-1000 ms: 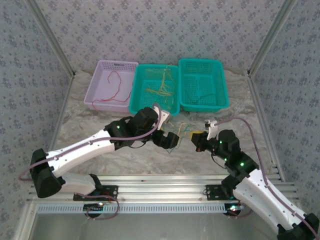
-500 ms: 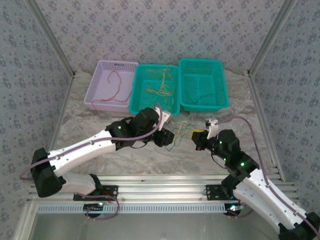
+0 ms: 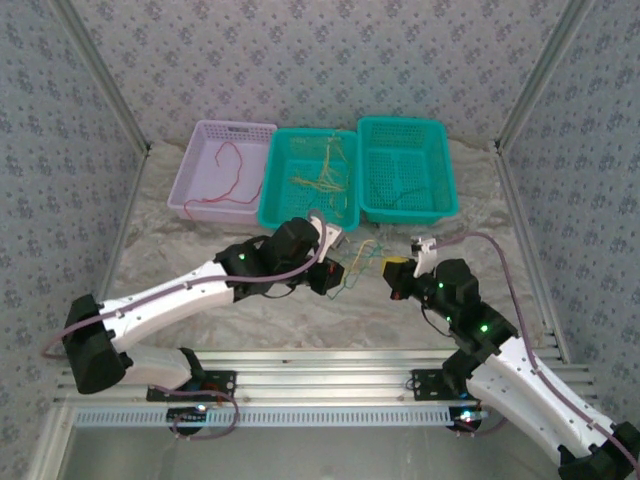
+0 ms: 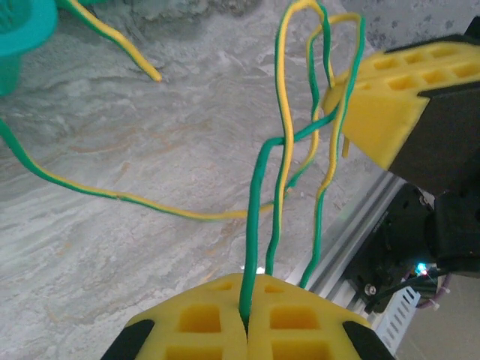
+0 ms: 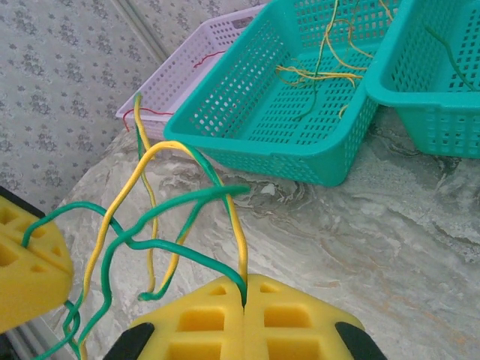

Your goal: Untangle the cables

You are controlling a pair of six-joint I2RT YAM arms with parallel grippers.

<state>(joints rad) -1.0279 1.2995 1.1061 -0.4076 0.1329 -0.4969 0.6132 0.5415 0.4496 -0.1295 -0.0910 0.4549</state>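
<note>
While a small bunch of cables (image 3: 362, 258) in green and yellow is held between the two arms, over the table (image 3: 160, 240), the job is only partly done. The left gripper (image 3: 335, 275) is shut tight on a green wire (image 4: 251, 225), which is seen going straight down between its yellow pads (image 4: 202, 322) in the left wrist view. The right gripper (image 3: 395, 270) is pressed shut too, and a yellow and green wire (image 5: 238, 232) is pinched in it. Between the two grippers the wires are looped and crossed over each other, so this bunch is judged to be not yet pulled apart.

Some sorting looks to be done already. A red cable (image 3: 232, 170) is laid alone in the purple basket (image 3: 236, 127). Yellow and orange cables (image 3: 320, 180) are piled in the middle green basket (image 3: 312, 133), and a thin dark one (image 3: 408, 192) is seen in the right green basket (image 3: 400, 122). The pile in the middle basket looks mixed up, so more wires may be left to be picked out. What is left is for the held loops to be eased apart and for each wire to be put away.
</note>
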